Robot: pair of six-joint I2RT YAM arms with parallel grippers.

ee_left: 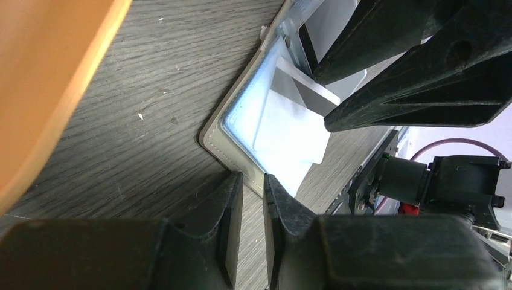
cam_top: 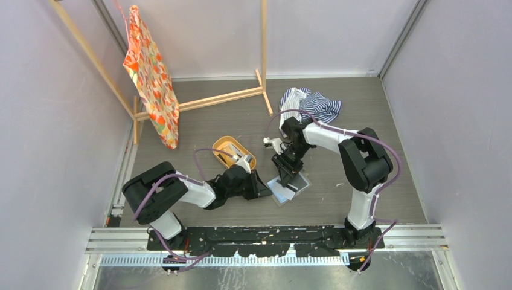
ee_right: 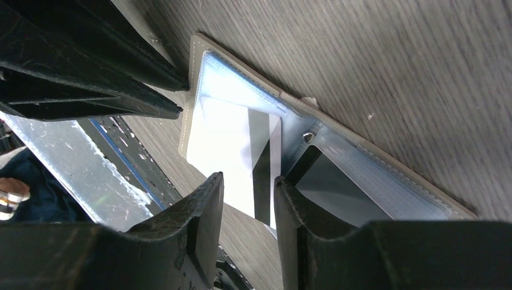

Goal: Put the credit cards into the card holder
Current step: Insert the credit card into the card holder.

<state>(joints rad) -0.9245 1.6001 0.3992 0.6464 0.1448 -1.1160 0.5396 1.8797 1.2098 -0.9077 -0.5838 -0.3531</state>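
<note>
The card holder (ee_right: 232, 81) lies opened flat on the table (ee_right: 392, 72), near the orange tray (cam_top: 226, 140) and between the two grippers. The left gripper (ee_left: 253, 181) is narrowed onto the holder's stitched rim at one corner. That pinch looks meant to pin the wallet so it cannot slide while a card goes in. The right gripper (ee_right: 249, 184) stands about half open over the trailing end of a white credit card (ee_right: 223, 139); whether its fingers clamp the card or only nudge it, I cannot tell from these angles.

The opened holder's long axis runs roughly from one arm towards the other. Going by the card's dark stripe, its long side lies across that axis. Its leading end is over the pale pocket of the half held by the left gripper, and its other end juts past the holder's edge on the side of the arm bases. A grey card with a black stripe (ee_right: 314, 181) sits in the other half
</note>
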